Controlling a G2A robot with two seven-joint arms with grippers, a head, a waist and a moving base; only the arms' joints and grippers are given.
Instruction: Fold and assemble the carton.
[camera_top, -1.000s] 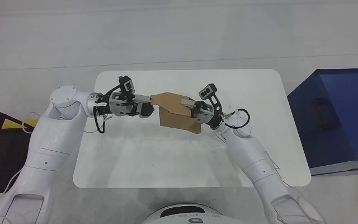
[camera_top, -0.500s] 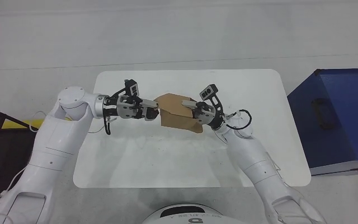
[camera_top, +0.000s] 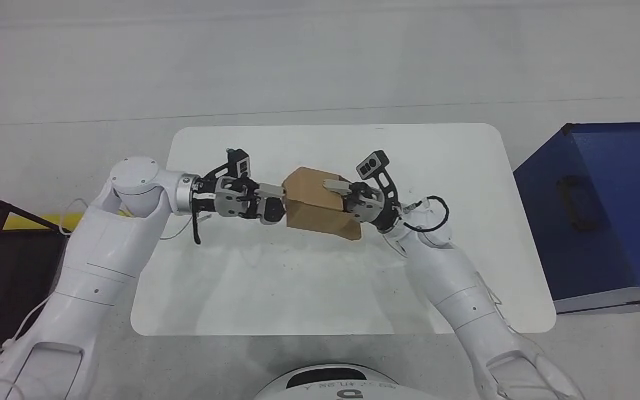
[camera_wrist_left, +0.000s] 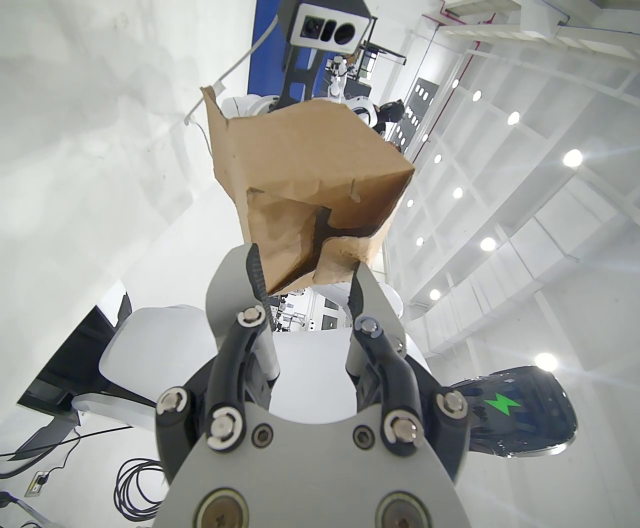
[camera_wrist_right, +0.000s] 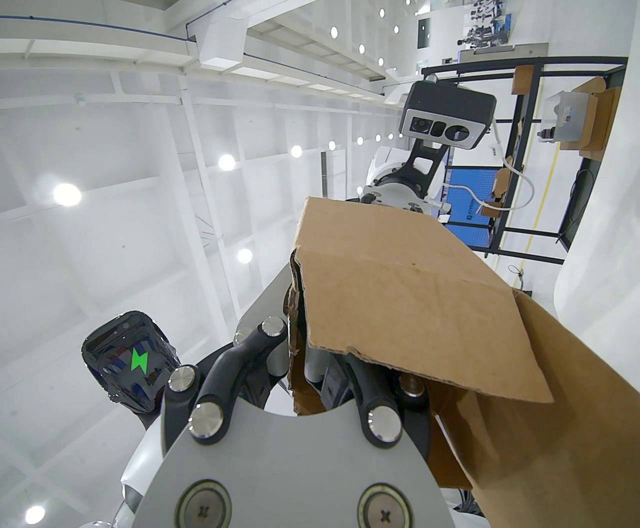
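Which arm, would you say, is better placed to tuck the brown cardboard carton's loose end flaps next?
Left, probably. The left gripper sits open around the loose end flaps of the brown cardboard carton, while the right gripper is clamped on its far side, seemingly steadying it.

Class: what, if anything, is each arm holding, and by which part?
The right arm's jaws clamp the carton by an end flap; the left arm's jaws stand open around its opposite end.

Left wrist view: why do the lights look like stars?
Left wrist view: the round ceiling lamps flare into starbursts, the camera facing them; right wrist view: they glow with halos; top view: the white table is evenly lit.
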